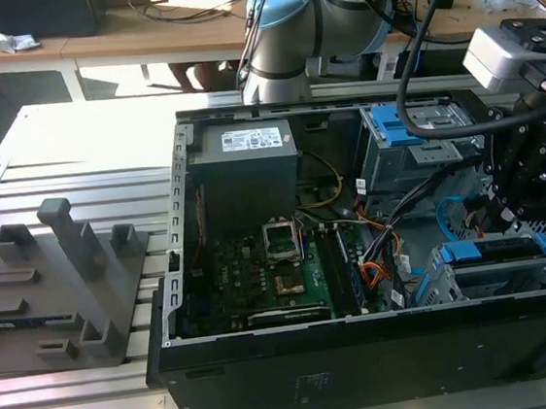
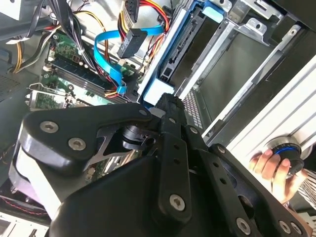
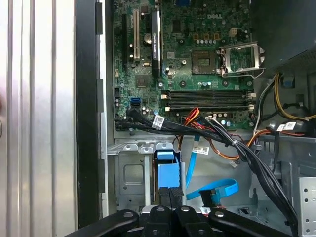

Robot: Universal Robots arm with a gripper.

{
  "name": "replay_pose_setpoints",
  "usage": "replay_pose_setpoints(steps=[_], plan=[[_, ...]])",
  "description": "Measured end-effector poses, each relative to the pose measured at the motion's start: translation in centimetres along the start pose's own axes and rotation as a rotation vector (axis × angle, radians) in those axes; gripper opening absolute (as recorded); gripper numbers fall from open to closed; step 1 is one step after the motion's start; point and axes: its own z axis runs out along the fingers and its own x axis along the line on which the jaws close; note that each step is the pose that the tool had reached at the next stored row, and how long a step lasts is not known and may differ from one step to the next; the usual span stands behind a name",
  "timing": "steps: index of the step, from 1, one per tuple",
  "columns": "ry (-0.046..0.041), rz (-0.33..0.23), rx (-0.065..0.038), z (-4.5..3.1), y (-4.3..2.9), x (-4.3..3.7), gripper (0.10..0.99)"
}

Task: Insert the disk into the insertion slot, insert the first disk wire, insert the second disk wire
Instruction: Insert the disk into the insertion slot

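Observation:
The disk [image 1: 497, 247], framed in bright blue, sits edge-on in the insertion slot [image 1: 477, 283], a silver perforated cage at the case's corner on the exterior view's right. My gripper [image 1: 522, 208] hangs right over it. In both wrist views the black fingers [image 3: 170, 193] lie together, and the gripper [image 2: 165, 101] is shut with its tips against the end of the disk [image 2: 159, 90], nothing between them. The disk's blue end [image 3: 167, 174] shows inside the cage [image 3: 129, 174]. A loose blue flat wire with a black plug [image 2: 131, 42] hangs beside the disk, and also lies on the case floor [image 3: 217, 188].
A person's hand [image 2: 269, 165] rests on a blue-ringed knob outside the case. A black cable bundle [image 3: 237, 143] crosses above the cage. The motherboard [image 3: 197, 59], the power supply [image 1: 244, 159] and a grey cage with a blue latch [image 1: 402, 127] stand nearby. A grey fixture [image 1: 67, 285] is on the exterior view's left.

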Motion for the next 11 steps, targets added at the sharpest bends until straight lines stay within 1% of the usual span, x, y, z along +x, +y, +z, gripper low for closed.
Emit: replay_pose_setpoints(steps=[4,11], plan=[[0.0000,0.000,0.000,0.41,-0.02,0.00,0.106],[0.0000,0.000,0.000,0.51,-0.03,0.00,0.106]])
